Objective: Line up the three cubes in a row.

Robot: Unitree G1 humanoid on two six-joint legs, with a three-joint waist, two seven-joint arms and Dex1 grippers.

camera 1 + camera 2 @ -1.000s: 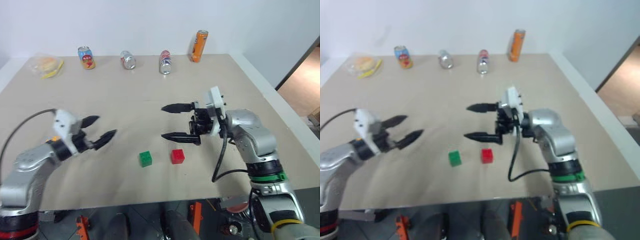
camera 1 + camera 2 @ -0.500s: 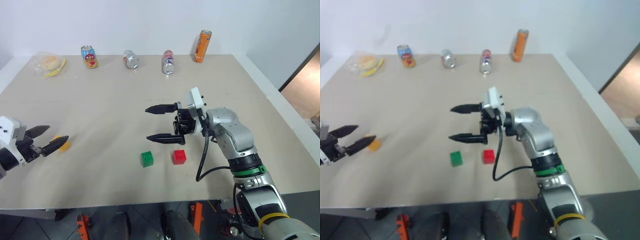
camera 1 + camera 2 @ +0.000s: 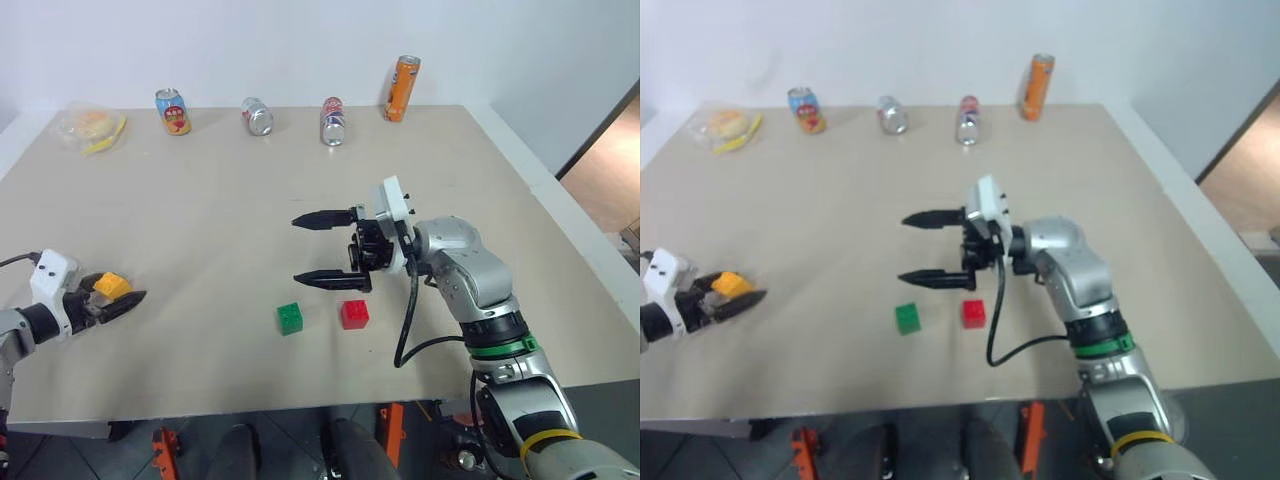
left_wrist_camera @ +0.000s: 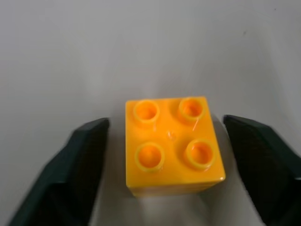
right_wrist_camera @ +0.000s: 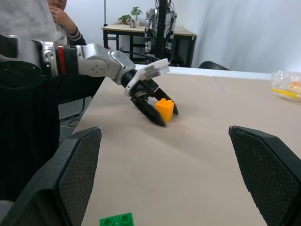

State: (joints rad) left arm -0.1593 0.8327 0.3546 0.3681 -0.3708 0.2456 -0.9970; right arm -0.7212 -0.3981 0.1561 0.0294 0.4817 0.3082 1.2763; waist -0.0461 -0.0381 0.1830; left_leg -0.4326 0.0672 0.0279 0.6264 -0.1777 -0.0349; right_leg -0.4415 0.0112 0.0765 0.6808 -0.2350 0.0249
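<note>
The yellow-orange cube [image 3: 112,285] sits on the table [image 3: 200,220] at the near left, studs up. My left gripper [image 3: 118,289] straddles it, one black finger on each side. In the left wrist view the cube [image 4: 171,146] lies between the fingertips [image 4: 91,141] with a thin gap on either side, so the gripper is open around it. The green cube [image 3: 290,318] and the red cube [image 3: 353,314] rest side by side near the front middle. My right gripper [image 3: 296,251] hovers just behind them, pointing left, open and empty.
Three drink cans [image 3: 172,112], [image 3: 257,116], [image 3: 332,120] and a tall orange can [image 3: 403,88] are along the far edge. A clear bag of food [image 3: 92,128] lies at the far left corner. A person [image 5: 28,19] sits beyond the table's left side.
My left gripper has swung left and down to the yellow-orange cube, and its fingers have narrowed around it. The right gripper has moved a little to the left.
</note>
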